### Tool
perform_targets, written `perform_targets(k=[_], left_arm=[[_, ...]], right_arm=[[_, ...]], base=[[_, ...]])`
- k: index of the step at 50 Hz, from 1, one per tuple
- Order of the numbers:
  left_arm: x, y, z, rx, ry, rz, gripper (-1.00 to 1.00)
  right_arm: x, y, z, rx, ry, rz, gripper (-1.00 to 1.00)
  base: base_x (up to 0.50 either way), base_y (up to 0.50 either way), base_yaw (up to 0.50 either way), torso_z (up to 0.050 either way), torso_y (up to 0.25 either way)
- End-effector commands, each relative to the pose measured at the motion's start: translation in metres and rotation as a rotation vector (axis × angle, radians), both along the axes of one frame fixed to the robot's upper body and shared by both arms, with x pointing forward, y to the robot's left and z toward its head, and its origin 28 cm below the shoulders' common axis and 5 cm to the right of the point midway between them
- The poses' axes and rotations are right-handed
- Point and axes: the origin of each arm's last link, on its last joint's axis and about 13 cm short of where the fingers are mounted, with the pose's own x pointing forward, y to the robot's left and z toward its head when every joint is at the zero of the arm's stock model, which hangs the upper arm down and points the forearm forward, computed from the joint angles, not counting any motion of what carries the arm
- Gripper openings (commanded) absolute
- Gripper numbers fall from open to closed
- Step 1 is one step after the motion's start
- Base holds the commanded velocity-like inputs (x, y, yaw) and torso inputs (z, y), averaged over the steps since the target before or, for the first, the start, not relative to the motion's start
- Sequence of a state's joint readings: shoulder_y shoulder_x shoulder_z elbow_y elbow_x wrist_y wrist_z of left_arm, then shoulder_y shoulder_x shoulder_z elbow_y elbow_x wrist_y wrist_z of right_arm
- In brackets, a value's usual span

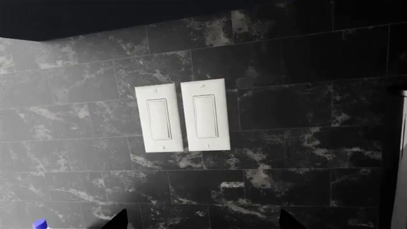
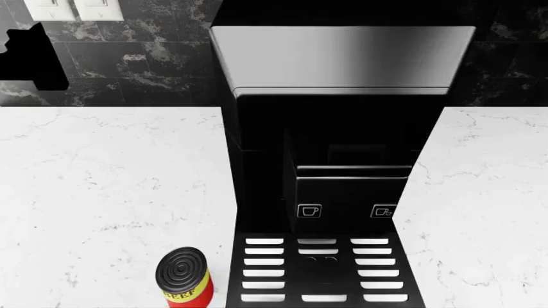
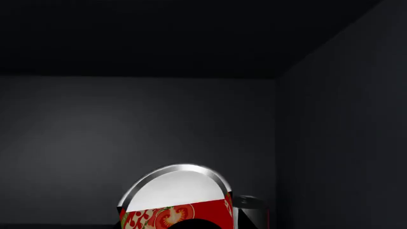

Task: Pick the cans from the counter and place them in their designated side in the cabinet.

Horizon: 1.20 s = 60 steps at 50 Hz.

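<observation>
Red can (image 3: 178,210) (right wrist only)

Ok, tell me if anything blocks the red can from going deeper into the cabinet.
Nothing visible does. In the right wrist view the red can faces bare dark space up to the back wall of the cabinet. A dark part sits close beside the can, not ahead of it; I cannot identify it.

one BEEF can (image 2: 184,280), one red tomato tin (image 3: 178,202), two wall switches (image 1: 182,114), one coffee machine (image 2: 338,160)
</observation>
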State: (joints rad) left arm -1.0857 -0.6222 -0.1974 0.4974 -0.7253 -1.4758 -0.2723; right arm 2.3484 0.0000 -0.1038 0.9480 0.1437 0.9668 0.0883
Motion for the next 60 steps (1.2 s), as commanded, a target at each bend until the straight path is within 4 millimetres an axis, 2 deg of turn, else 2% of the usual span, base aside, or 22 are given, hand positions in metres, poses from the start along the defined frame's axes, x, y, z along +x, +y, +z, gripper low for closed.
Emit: perform_targets(k=[1, 13, 22, 30, 60], left_arm=[[0.000, 0.000, 0.000, -0.003, -0.003, 0.003, 1.00], [0.000, 0.000, 0.000, -0.002, -0.007, 0.008, 1.00], [0.000, 0.000, 0.000, 0.002, -0.007, 0.013, 1.00], [0.000, 0.000, 0.000, 0.010, -0.005, 0.016, 1.00], [0.000, 0.000, 0.000, 0.012, -0.002, 0.013, 1.00]], right_arm=[[0.000, -0.001, 0.001, -0.018, -0.009, -0.017, -1.00], [0.009, -0.005, -0.007, 0.078, 0.082, -0.058, -1.00], [0.021, -0.013, -0.023, 0.169, 0.249, -0.190, -1.00], [0.027, -0.014, -0.033, 0.187, 0.343, -0.217, -1.00], [0.035, -0.015, -0.043, 0.179, 0.415, -0.183, -1.00]], base=[[0.00, 0.00, 0.00, 0.000, 0.000], [0.00, 0.00, 0.00, 0.000, 0.000], [0.00, 0.00, 0.00, 0.000, 0.001], [0.00, 0.00, 0.00, 0.000, 0.000], [0.00, 0.00, 0.00, 0.000, 0.000]])
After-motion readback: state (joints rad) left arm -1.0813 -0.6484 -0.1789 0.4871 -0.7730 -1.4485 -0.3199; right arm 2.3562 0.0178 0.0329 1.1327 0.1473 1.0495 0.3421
